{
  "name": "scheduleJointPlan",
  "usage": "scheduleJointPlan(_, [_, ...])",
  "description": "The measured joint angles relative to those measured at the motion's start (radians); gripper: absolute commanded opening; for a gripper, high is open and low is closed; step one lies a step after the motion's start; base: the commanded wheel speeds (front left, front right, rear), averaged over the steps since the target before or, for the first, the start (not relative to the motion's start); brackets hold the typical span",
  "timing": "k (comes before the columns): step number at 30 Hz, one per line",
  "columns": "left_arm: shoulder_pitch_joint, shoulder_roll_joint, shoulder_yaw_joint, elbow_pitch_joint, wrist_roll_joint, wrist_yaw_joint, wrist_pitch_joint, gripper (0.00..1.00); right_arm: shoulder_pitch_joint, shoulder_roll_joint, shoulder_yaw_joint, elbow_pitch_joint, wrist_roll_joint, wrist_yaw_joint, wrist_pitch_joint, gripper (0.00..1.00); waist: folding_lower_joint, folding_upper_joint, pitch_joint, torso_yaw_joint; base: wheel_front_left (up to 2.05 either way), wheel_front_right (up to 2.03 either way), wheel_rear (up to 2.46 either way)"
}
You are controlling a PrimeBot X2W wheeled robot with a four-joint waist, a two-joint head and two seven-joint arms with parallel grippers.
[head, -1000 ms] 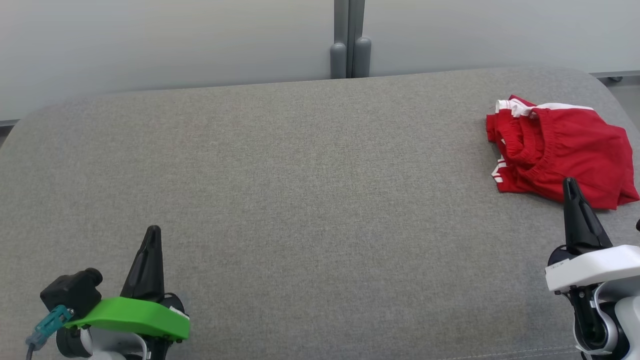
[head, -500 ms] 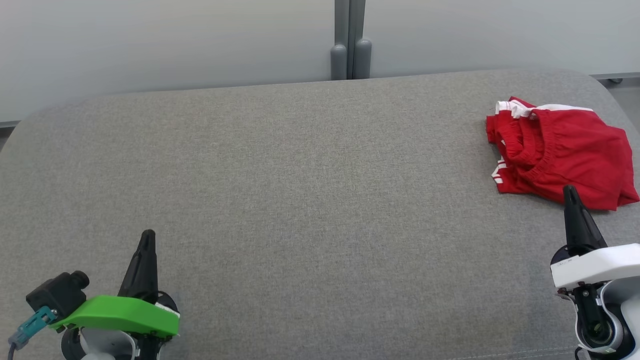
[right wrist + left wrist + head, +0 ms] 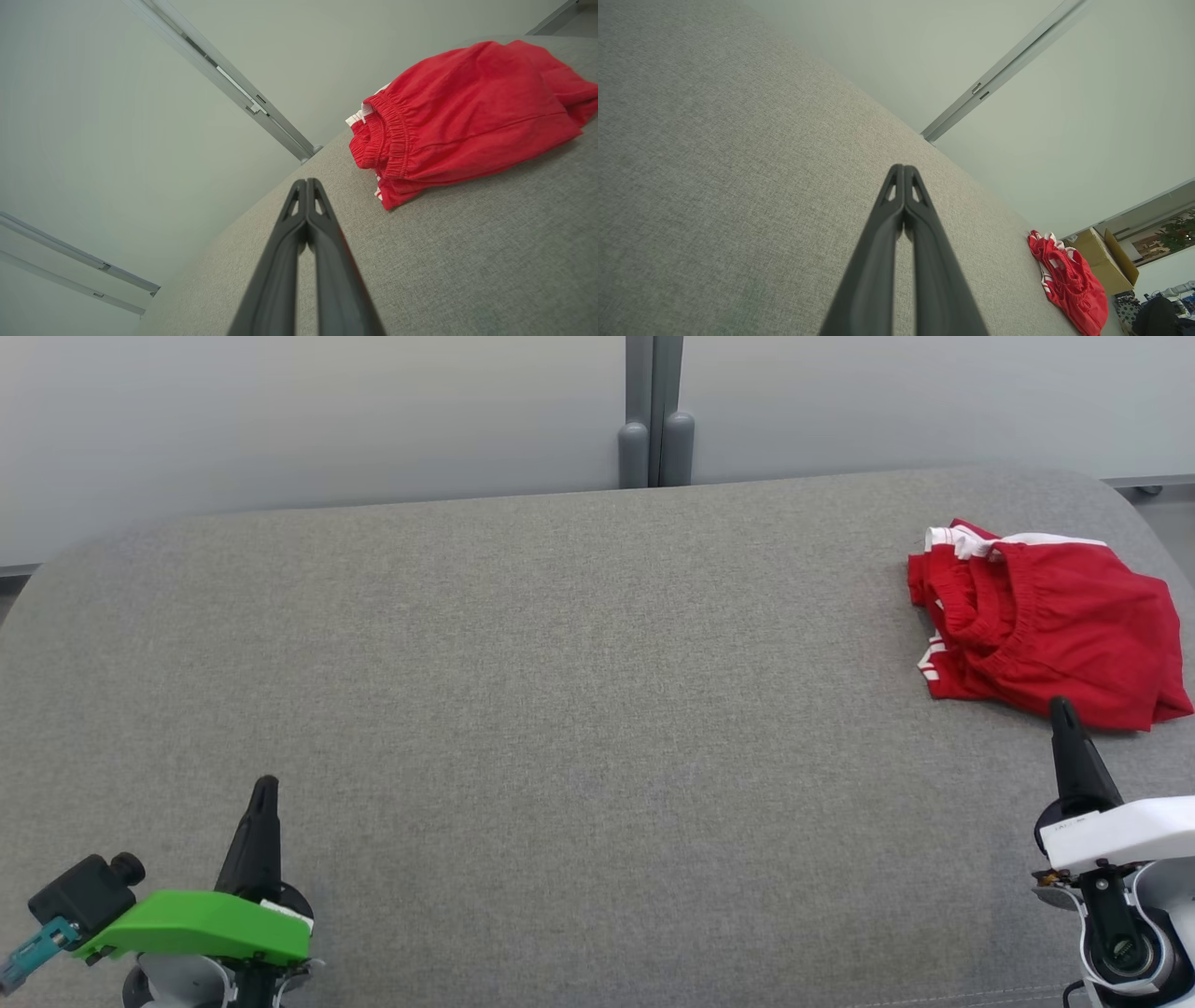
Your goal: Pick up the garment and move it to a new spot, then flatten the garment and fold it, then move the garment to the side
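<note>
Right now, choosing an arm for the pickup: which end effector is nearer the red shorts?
Right. The right end effector sits just short of the red shorts; the left end effector is far across the grey cushion, lower left.

Soft even light, sharp focus.

One garment is counted, red with white trim, the single piece of clothing on the one grey tabletop. Two claws are tallied now: a left claw and a right claw. Two dark fingers are made out on each. At the back, two rounded grey posts are noted, side by side. One cardboard box is spotted beyond the tabletop's far end.
</note>
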State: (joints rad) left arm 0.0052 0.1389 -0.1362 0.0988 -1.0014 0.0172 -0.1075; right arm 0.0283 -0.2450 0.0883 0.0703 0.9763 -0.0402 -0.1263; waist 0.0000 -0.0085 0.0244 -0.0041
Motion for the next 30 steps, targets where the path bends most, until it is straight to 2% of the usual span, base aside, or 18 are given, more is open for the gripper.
scheduleJointPlan(30, [-0.011, -0.030, 0.074, 0.084, -0.319, -0.062, 0.087, 0.00, -0.034, 0.085, -0.078, 0.092, 0.335, 0.075, 0.093, 0.00, 0.0000, 0.0000, -0.010, 0.002, 0.00, 0.00, 0.00])
